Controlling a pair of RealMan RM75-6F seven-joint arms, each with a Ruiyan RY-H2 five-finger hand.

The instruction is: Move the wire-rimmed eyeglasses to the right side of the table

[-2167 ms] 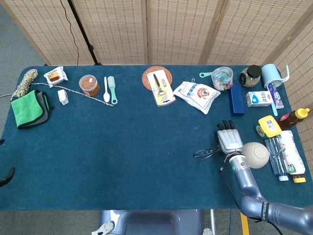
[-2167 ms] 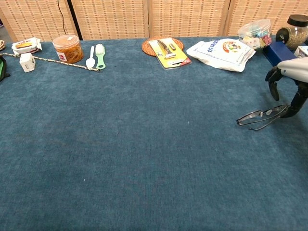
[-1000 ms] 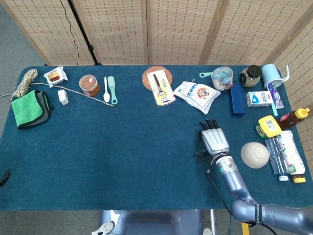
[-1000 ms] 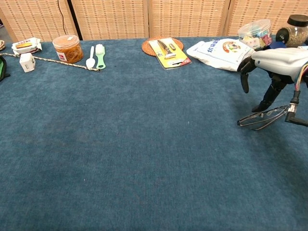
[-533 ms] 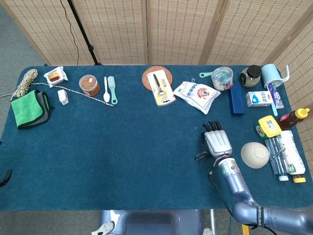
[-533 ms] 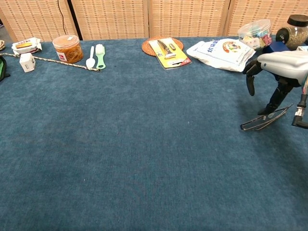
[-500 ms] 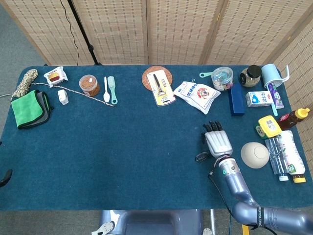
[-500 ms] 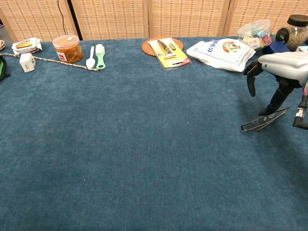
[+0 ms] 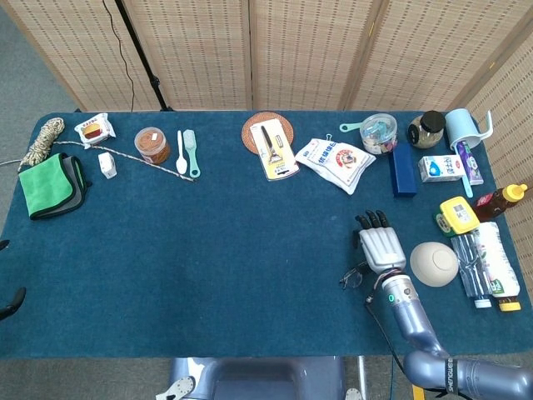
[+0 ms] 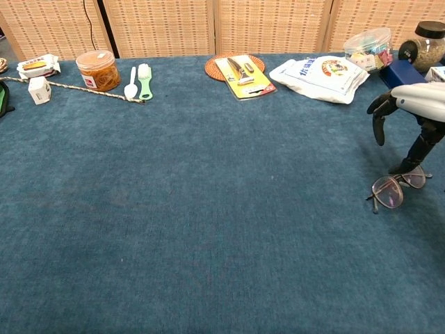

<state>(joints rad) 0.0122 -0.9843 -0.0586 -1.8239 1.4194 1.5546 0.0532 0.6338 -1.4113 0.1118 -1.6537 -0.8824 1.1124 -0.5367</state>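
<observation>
The wire-rimmed eyeglasses (image 9: 354, 276) are at the right front of the blue table, just left of my right hand (image 9: 381, 247). In the chest view the eyeglasses (image 10: 396, 186) stand tilted up with their lenses facing the camera. My right hand (image 10: 416, 111) reaches down from above and touches their far rim with a dark fingertip (image 10: 410, 165), while another finger sticks out to the left. Of my left hand (image 9: 10, 303) only a dark sliver shows at the left edge of the head view, above the table; its state is unreadable.
Right of the hand sit a beige bowl (image 9: 434, 263), lying bottles (image 9: 487, 267) and a yellow box (image 9: 458, 214). Further back are a blue box (image 9: 403, 170), a white pouch (image 9: 336, 160) and a jar (image 9: 379, 132). A green cloth (image 9: 48, 185) lies far left.
My right hand has shifted right and toward the front edge with the eyeglasses. The glasses have turned from lying tilted to standing with lenses facing the chest camera.
</observation>
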